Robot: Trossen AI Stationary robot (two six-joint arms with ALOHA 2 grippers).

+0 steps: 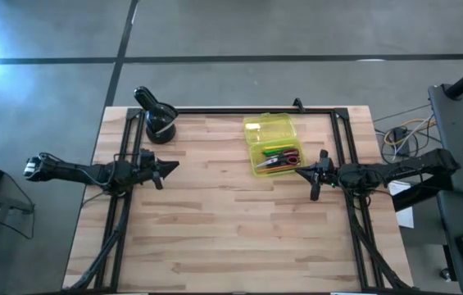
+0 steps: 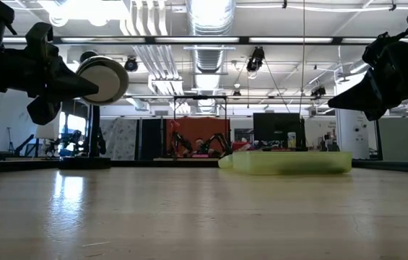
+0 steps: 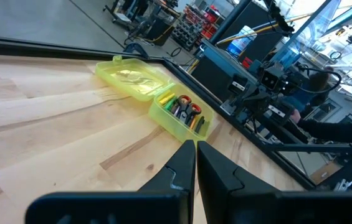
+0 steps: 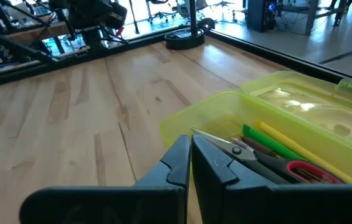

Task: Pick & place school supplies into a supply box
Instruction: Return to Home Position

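Translucent yellow-green supply box (image 1: 269, 129), lid open, on wooden surface (image 1: 215, 229); scissors (image 4: 250, 152) and pens (image 4: 269, 138) inside. Just ahead of right fingers (image 4: 180, 155), pressed together, empty. Well apart from left fingers (image 3: 185, 158), likewise pressed together, empty. Packing apparently complete; homing in hand. Next: retract both arms.
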